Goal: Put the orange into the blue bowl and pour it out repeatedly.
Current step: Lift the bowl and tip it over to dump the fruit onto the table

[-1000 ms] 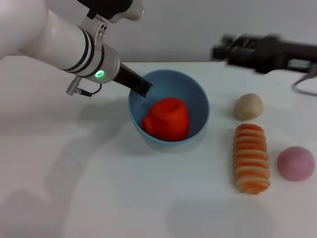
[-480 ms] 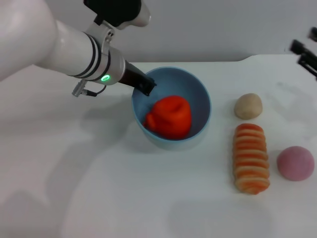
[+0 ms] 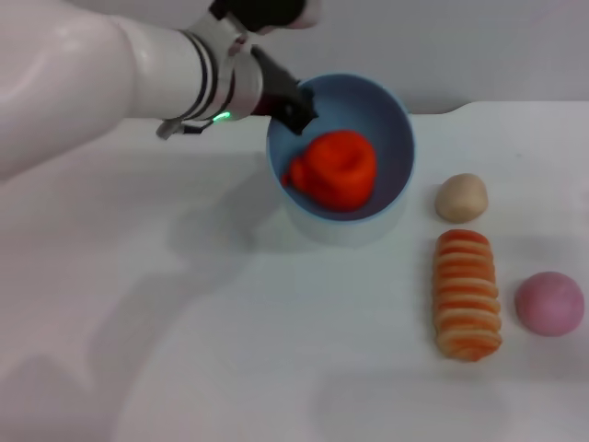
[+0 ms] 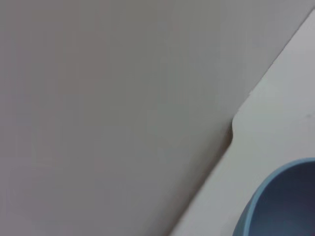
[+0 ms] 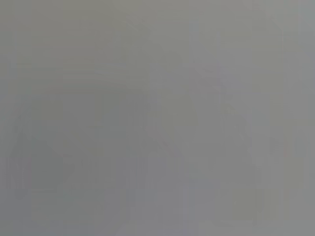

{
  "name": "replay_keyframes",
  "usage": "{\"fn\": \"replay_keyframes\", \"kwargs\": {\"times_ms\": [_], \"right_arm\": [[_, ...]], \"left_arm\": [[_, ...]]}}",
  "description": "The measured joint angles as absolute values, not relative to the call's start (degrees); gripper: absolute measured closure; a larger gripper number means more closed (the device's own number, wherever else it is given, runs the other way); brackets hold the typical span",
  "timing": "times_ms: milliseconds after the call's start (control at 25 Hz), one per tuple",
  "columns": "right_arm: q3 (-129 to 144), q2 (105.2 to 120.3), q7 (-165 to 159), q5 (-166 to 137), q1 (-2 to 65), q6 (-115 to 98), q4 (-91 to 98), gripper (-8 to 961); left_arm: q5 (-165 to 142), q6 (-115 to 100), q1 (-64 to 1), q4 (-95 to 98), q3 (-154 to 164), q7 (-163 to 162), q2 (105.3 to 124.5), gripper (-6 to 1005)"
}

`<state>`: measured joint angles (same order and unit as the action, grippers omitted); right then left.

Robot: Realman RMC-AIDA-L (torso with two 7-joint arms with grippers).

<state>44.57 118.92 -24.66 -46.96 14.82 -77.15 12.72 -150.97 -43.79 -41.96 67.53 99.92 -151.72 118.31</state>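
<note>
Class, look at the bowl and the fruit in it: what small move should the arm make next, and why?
Probably tip the blue bowl further so the orange rolls out onto the table. The left gripper grips the bowl's rim, the bowl appears raised and tilted, and the orange sits inside.

One bowl (image 3: 398, 138), blue. One orange (image 3: 336, 170) in it. One striped loaf (image 3: 467, 295). Two balls: one tan (image 3: 460, 197), one pink (image 3: 549, 303). One arm (image 3: 110, 83) in sight, with one gripper (image 3: 293, 101) at the bowl's rim.
</note>
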Motion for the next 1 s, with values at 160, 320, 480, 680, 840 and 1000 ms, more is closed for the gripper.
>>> {"fn": "replay_keyframes", "kwargs": {"times_ms": [160, 320, 480, 680, 840, 1000], "right_arm": [[43.2, 118.75, -24.6, -46.6, 15.2, -77.2, 10.3, 418], [43.1, 118.88, -24.6, -46.5, 15.1, -77.3, 9.9, 419], [43.2, 118.9, -24.8, -46.4, 15.4, -77.3, 9.6, 420], [43.0, 118.99, -24.9, -46.3, 15.5, -78.5, 9.3, 419], [42.8, 118.99, -24.9, -46.3, 15.8, -79.1, 8.6, 419], [42.8, 119.03, -24.9, -46.2, 15.9, -79.6, 8.6, 419]], "left_arm": [[-161.8, -40.1, -39.5, 73.1, 105.8, -151.8, 118.52, 1000], [-164.9, -37.0, -37.9, 74.9, 109.6, -150.0, 118.32, 1000], [-165.5, -24.4, -29.7, 82.1, 115.0, -136.1, 118.46, 1001], [-165.5, -17.9, -26.2, 83.0, 119.0, -124.8, 118.6, 1001], [-165.6, -11.9, -24.5, 81.8, 122.1, -115.2, 118.62, 1001], [-165.5, -6.1, -22.4, 81.1, 123.7, -105.7, 118.76, 1001]]}}
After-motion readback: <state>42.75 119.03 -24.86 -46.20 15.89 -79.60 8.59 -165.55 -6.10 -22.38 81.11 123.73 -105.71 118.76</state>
